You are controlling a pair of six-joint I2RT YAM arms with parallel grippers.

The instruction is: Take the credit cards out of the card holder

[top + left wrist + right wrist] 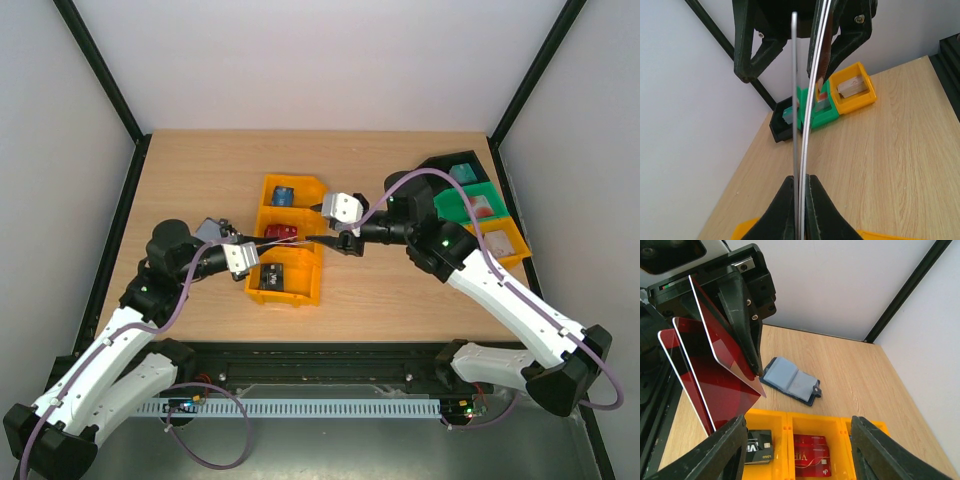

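Note:
My left gripper [801, 200] is shut on red credit cards [715, 370], at least two, held upright above the yellow bin [300, 298]; its black fingers [742, 315] show in the right wrist view. The cards appear edge-on in the left wrist view [812, 100]. My right gripper [800, 455] is part open, its fingers [855, 40] standing at the cards' far end without gripping them. The navy card holder [790, 380] lies open on the table left of the bin, light blue inside; it also shows in the top view [212, 230]. In the bin lie a black card [752, 452], a red card [812, 455] and a blue card [283, 195].
A row of small black, green [812, 112] and orange [852, 90] bins holding small items stands at the table's back right [470, 200]. Black frame posts and white walls close in the table on both sides.

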